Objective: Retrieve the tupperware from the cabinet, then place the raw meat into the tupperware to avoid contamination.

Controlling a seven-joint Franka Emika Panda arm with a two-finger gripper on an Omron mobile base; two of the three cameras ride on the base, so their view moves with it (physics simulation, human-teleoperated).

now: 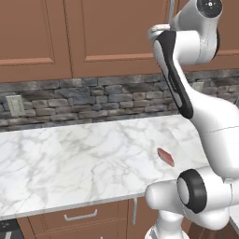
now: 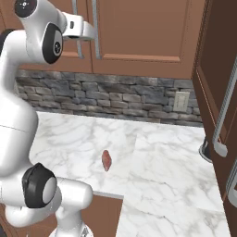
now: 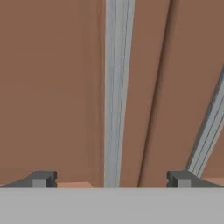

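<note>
I've got the gripper (image 3: pixel 111 179) up at the cabinet (image 1: pixel 112 32), jaws spread wide, nothing in them. In the hand view one long silver handle (image 3: pixel 116 87) runs straight up between the two finger tips (image 3: pixel 41 178), so I read this as lined up for the door pull, not yet closed on it. A second handle (image 3: pixel 210 127) sits off to the side of it, across the seam between the doors.

Cabinet doors look shut, so the tupperware isn't visible; I take it to be inside.

Handling guess: the handle is rigid metal, smooth, likely slippery. I'd clamp across the bar around mid-length and pull along the door's swing, not straight out, or the fingers will slide off.

The raw meat (image 1: pixel 165 157) lies flat on the marble counter (image 1: pixel 70 158), well below the cabinet and well apart from the gripper, around the middle of the counter's depth. In the right base view the raw meat (image 2: pixel 106 159) sits just beside a seam in the counter. It looks small, soft and slick; I'd pinch it across the short side later.
</note>
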